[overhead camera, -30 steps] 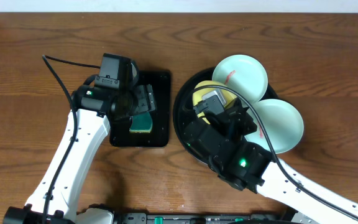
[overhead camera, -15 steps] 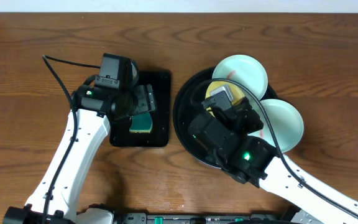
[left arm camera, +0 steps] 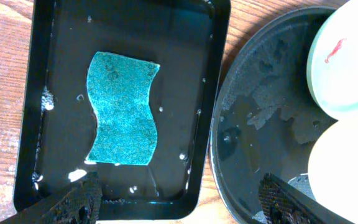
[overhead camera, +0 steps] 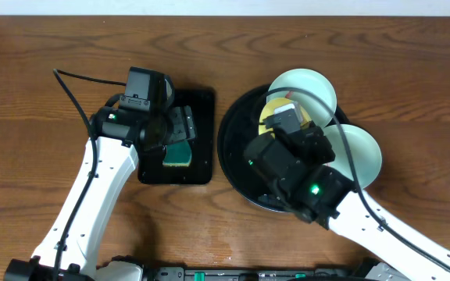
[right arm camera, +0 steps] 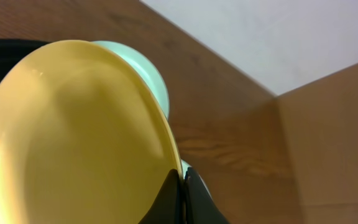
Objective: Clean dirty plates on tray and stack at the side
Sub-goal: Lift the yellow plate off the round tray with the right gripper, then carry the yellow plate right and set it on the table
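Note:
The large round black tray [overhead camera: 237, 148] sits at centre right; it also shows in the left wrist view [left arm camera: 260, 112]. My right gripper [right arm camera: 183, 186] is shut on the rim of the pale yellow plate [right arm camera: 73, 137] and holds it tilted over the tray; the overhead view shows the yellow plate [overhead camera: 272, 113] partly under the arm. A mint-white plate [overhead camera: 307, 87] with a red smear leans on the tray's far rim; it also shows in the left wrist view [left arm camera: 347, 56]. Another mint-white plate [overhead camera: 362, 152] lies at the tray's right edge. My left gripper [left arm camera: 182, 202] is open above the rectangular tray.
A smaller rectangular black tray [overhead camera: 201, 105] left of the round tray holds a teal sponge [left arm camera: 122, 107] among scattered water drops. Bare wooden table lies around both trays. A wooden wall edge [right arm camera: 328, 143] shows in the right wrist view.
My right gripper has moved slightly to the right with the yellow plate. The left arm has not moved.

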Motion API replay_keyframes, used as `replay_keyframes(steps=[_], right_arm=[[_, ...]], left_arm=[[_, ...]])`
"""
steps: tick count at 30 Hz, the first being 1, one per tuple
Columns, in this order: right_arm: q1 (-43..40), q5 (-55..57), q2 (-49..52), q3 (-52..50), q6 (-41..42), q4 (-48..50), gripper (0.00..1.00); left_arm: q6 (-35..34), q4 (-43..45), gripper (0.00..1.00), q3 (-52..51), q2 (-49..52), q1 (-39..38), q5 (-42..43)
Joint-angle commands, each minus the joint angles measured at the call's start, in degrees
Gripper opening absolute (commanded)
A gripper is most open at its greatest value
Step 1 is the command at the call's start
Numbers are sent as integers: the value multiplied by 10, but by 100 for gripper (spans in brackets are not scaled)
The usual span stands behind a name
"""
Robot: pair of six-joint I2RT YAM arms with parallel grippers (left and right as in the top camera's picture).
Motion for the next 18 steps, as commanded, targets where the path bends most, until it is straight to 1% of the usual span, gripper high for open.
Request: replay_keyframes(steps=[1, 4, 7, 10, 12, 13, 18], right_arm=[[-46, -110, -7, 15, 52, -1, 1], [-131, -235, -20, 16, 93, -11, 1], [-244, -408, -45, 19, 96, -7, 1], [-367, -545, -71, 19, 97, -4, 1], [-450, -597, -81, 19, 101, -5, 1], [-484, -606, -83, 19, 106, -7, 1], [-676, -570, -62, 19, 149, -13, 1]], left_arm=[[10, -2, 82, 15, 0, 2, 7], [10, -2, 82, 15, 0, 2, 7], [10, -2, 82, 15, 0, 2, 7], [10, -2, 82, 15, 0, 2, 7], [10, -2, 82, 15, 0, 2, 7], [10, -2, 82, 15, 0, 2, 7], [10, -2, 82, 15, 0, 2, 7]])
